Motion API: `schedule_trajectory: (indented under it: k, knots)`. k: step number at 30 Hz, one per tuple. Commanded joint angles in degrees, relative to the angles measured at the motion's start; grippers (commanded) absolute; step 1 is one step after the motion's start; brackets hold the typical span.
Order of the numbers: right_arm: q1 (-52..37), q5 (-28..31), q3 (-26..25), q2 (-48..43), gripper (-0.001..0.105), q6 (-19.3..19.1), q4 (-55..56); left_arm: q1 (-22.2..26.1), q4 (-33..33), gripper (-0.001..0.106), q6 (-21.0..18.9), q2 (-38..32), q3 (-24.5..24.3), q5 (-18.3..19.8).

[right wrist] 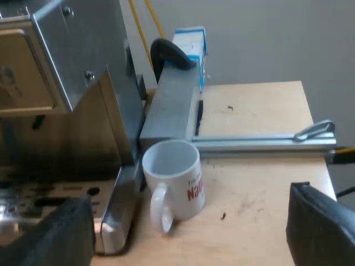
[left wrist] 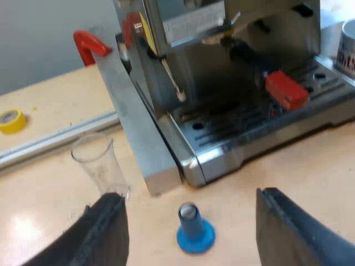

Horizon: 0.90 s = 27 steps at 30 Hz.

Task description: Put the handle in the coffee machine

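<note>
**At the espresso machine's [left wrist: 222, 152] front, holder [left wrist: 285, 90] locked in**

Between the left gripper's [left wrist: 189, 195] spread fingers stands the blue tamper [left wrist: 195, 235], with the measuring glass [left wrist: 100, 162] by one finger. Beyond, the holder's red end juts from the machine. The right gripper [right wrist: 188, 195], likewise spread, faces the mug [right wrist: 176, 177] beside it.

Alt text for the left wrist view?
The metal holder's red-tipped handle juts from the espresso machine front. A blue tamper and a measuring glass stand on the table before it, the open left gripper near the tamper.
</note>
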Motion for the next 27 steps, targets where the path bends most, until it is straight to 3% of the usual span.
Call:
schedule_trajectory:
  k: [1, 3, 7, 13, 18, 27]
  knots:
    - [-0.25, -0.17, -0.59, -2.72, 0.072, -1.25, 0.80, 0.06, 3.13, 0.053, 0.53, -8.07, -0.29, -0.08]
    - [-0.25, -0.17, -0.59, -2.72, 0.072, -1.24, 0.80, 0.06, 6.19, 0.053, 0.92, -8.07, -0.28, -0.08]
    - [-0.25, -0.17, -0.59, -2.72, 0.072, -1.24, 0.80, 0.06, 5.53, 0.053, 1.58, -8.07, -0.28, -0.08]
    - [-0.25, -0.17, -0.29, -2.57, 0.072, -1.24, 0.13, 0.06, -1.71, 0.054, 1.23, -7.96, 1.04, -0.08]
    - [-0.25, -0.55, 3.08, -2.57, 0.072, -1.51, -3.76, 0.06, -9.14, 0.060, -5.85, -7.96, 5.84, -2.84]
    - [-0.25, -8.07, 11.36, -2.51, 0.072, -1.51, -4.30, 0.06, -15.01, 0.061, -6.15, -7.85, 14.62, -2.70]
